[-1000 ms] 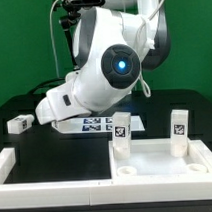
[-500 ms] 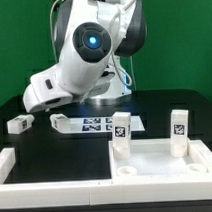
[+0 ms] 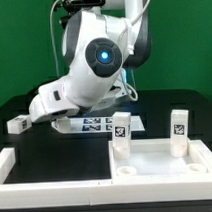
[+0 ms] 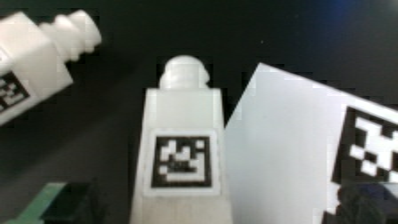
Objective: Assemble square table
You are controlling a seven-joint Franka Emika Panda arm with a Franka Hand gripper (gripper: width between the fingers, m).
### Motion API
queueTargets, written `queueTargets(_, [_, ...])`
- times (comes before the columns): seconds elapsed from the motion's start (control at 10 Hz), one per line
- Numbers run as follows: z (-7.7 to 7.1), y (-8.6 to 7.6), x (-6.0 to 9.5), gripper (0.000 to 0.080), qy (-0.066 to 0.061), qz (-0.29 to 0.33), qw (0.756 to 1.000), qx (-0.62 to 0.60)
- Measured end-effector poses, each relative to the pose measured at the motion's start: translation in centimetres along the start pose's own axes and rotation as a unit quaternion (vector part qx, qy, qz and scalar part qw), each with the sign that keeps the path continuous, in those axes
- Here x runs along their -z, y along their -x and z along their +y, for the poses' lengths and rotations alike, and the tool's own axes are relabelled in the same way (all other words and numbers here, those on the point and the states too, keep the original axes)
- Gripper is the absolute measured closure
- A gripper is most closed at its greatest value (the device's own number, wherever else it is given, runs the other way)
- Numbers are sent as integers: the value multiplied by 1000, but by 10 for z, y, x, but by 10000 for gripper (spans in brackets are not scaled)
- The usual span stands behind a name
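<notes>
The square tabletop (image 3: 161,160) lies at the front on the exterior view's right. Two white legs stand upright on it, one at its far-left corner (image 3: 122,131) and one at its right (image 3: 178,131). Two more legs lie on the black table: one at the far left (image 3: 20,124) (image 4: 39,55), and one beside the marker board (image 4: 182,140), tag up. My gripper (image 4: 205,212) is open just above this leg, with a dark finger on each side (image 4: 54,205), apart from it. In the exterior view my hand (image 3: 46,103) is low over that spot and hides only the far end of the leg.
The marker board (image 3: 95,122) (image 4: 311,125) lies flat just beside the leg under my gripper. White border rails (image 3: 57,168) frame the front left of the table. The arm's bulky links rise behind the middle.
The arm's upper links have swung left and then back toward the right. The hand has risen from the lying leg, then come back down over it. No part has moved.
</notes>
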State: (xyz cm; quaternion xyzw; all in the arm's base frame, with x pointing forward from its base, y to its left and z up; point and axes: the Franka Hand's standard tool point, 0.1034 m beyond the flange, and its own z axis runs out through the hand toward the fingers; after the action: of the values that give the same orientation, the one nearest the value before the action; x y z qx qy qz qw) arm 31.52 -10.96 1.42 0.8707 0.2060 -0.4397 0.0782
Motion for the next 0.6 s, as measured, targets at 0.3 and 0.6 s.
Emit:
queueTargets(0.3, [0,0,-13,151,-7,3,1000,18])
queueTargets(0.6, [1,0,-14,271,-8,2,1000,22])
